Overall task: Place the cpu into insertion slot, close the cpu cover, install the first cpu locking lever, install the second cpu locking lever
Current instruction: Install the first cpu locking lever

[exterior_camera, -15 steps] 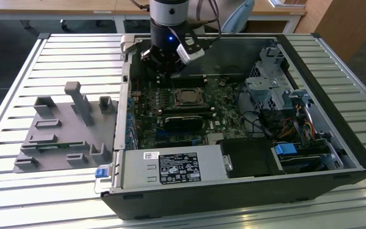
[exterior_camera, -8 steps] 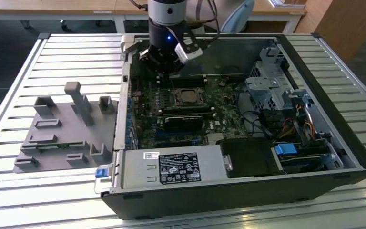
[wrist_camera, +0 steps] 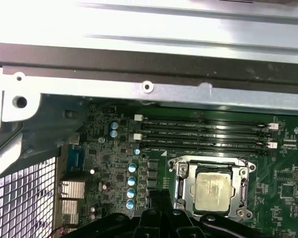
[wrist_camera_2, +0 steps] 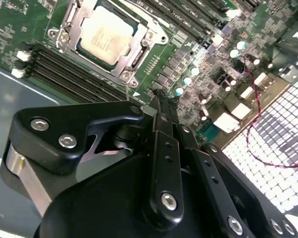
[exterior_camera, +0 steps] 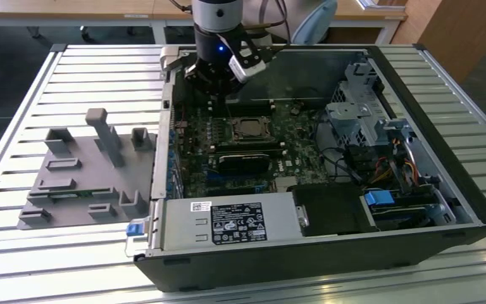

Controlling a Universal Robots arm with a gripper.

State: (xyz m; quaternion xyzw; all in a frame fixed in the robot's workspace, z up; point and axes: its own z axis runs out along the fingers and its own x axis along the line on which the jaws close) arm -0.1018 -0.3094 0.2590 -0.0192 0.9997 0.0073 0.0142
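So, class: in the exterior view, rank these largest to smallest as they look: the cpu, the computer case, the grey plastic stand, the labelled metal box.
1. computer case
2. grey plastic stand
3. labelled metal box
4. cpu
No two look alike.

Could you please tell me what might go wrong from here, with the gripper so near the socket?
The gripper, shut, hangs close to a corner of the cpu cover; a sideways slip could scrape the cover or the cpu under it. The blue-topped capacitors stand close to its tip and might be knocked.
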